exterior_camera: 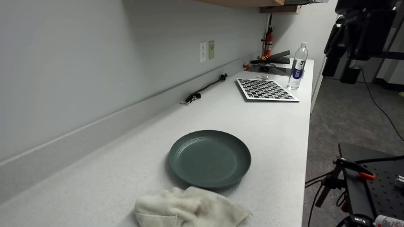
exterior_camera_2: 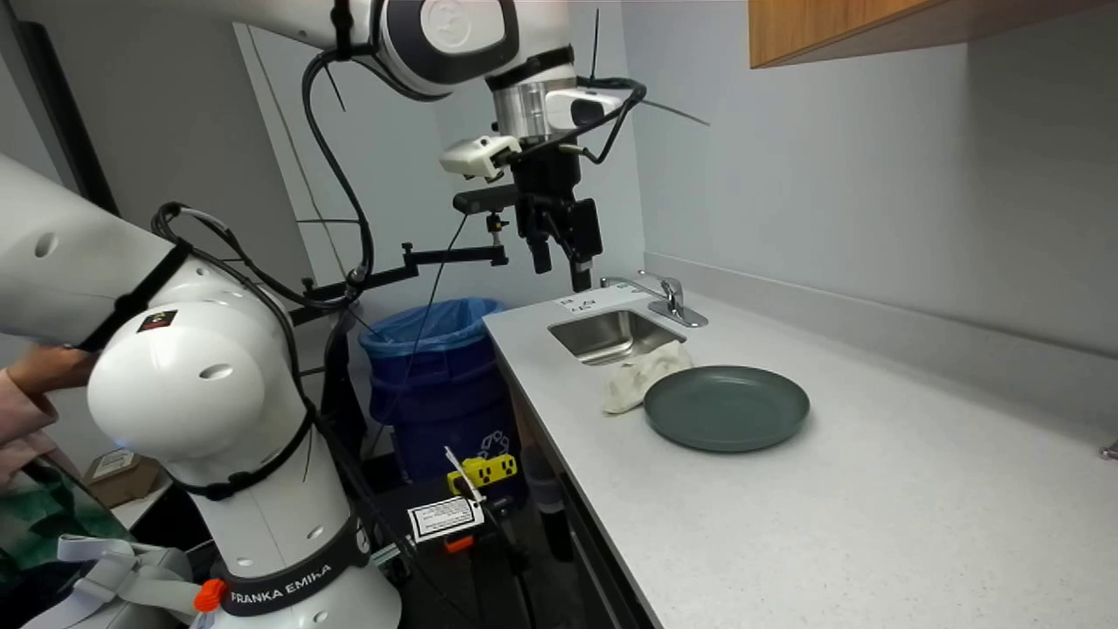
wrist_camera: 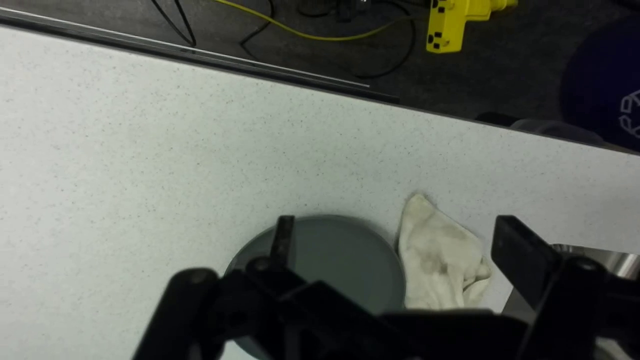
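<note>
My gripper (wrist_camera: 400,237) stands open, its fingers wide apart and nothing held between them. In both exterior views it hangs well above the counter, touching nothing; its dark fingertips point down (exterior_camera_2: 562,269) (exterior_camera: 340,72). A round dark green plate (exterior_camera: 210,159) lies flat on the white counter. Against the plate's side rests a crumpled off-white cloth (exterior_camera: 189,208) with greyish stains. Seen from the wrist, the cloth (wrist_camera: 435,255) and part of the plate (wrist_camera: 345,260) show below the gap between the fingers. The gripper body hides the lower part of both.
Beyond the cloth are a steel sink (exterior_camera_2: 603,336) and a faucet (exterior_camera_2: 672,301). Farther along the counter stand a clear bottle (exterior_camera: 297,67) and a checkered board (exterior_camera: 265,90). A wooden cabinet (exterior_camera_2: 838,31) overhangs the counter. A blue bin (exterior_camera_2: 437,384) stands by its end.
</note>
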You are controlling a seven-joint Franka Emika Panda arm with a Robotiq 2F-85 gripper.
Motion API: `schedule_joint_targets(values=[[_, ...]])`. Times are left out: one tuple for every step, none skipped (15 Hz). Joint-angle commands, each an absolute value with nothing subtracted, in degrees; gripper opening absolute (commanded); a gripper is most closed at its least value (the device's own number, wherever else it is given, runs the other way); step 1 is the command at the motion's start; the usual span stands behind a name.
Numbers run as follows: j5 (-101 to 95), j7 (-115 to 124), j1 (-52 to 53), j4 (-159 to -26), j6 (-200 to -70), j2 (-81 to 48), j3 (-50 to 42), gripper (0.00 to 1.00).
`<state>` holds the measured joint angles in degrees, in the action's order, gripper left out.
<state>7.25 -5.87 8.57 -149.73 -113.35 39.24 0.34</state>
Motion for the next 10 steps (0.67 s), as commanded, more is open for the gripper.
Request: schedule_joint_targets(values=[[5.34,-7.87,6.7,-135.61,-106.69,29.35,-1.01,1.0],[5.02,-8.07,6.4,-132.37,-104.91,27.36,-1.22,1.0],[4.75,-7.87,6.02,-129.02,-103.04,25.11,-1.3,1.0],[4.24,-7.13,5.4,-125.62,-100.91,22.9,-1.15,1.0],[5.63,-6.7,5.71,-133.65,-105.78,29.21,-0.41,1.0],[5.27,-6.67,5.31,-130.8,-104.34,27.07,-0.45,1.0],[5.17,-6.66,5.08,-128.97,-103.59,25.44,-0.46,1.0],[5.15,-6.65,4.99,-127.89,-103.28,24.29,-0.45,1.0],[5.12,-6.64,4.96,-127.42,-103.25,23.59,-0.43,1.0],[5.11,-6.64,4.96,-127.25,-103.25,23.25,-0.42,1.0]])
